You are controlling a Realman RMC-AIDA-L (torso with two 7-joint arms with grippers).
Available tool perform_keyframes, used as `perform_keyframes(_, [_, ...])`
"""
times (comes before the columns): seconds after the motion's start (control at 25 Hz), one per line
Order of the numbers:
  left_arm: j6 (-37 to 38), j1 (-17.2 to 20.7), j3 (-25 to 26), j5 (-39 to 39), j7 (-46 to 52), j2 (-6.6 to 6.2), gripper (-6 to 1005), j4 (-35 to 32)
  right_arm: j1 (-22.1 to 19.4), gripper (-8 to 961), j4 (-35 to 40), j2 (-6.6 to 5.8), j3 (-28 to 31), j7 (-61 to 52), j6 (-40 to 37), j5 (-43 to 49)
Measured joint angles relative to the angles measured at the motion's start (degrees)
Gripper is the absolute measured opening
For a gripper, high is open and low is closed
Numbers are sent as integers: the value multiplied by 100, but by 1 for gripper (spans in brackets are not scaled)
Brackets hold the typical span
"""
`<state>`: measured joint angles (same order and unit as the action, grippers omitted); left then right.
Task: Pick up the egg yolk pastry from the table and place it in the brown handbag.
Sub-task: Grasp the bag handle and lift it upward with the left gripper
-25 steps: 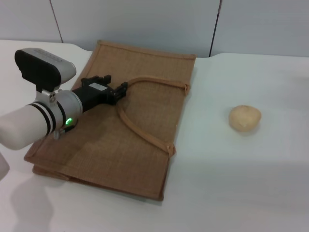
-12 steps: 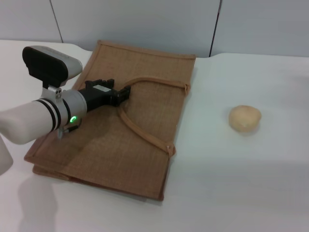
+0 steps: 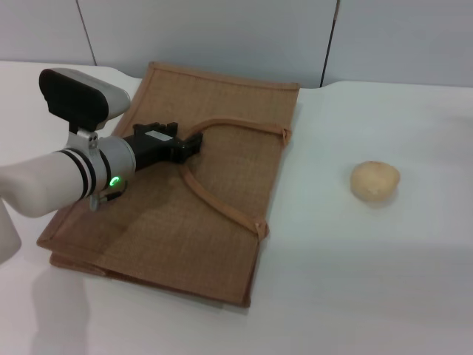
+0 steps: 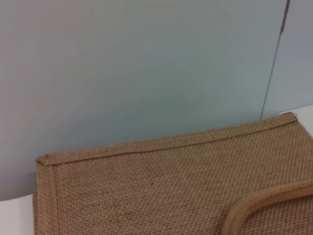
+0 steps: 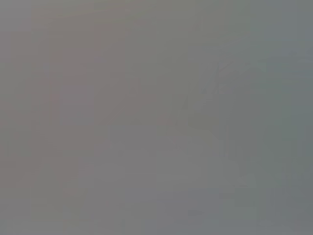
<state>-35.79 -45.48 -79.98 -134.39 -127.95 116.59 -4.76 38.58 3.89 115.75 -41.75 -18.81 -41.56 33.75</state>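
The brown handbag (image 3: 170,222) lies flat on the white table (image 3: 369,288), with its arched strap handle (image 3: 222,207) lying on top. The egg yolk pastry (image 3: 375,180) sits alone on the table to the right of the bag. My left gripper (image 3: 194,143) is low over the bag, right at the left bend of the handle. The left wrist view shows the bag's woven face (image 4: 146,191) and a piece of the handle (image 4: 259,205). My right gripper is out of view, and its wrist view shows only flat grey.
A grey panelled wall (image 3: 222,37) runs behind the table's far edge. Bare white tabletop lies between the bag and the pastry, and in front of them.
My left arm has moved a little to the right and forward over the bag, bringing the gripper up to the handle. The bag and the pastry have not moved.
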Motion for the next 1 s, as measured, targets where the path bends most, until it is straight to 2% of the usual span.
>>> perform_keyframes(1.0, [264,-188,0,179,150,11,556,26,10,893,15,0,0,0,16,0])
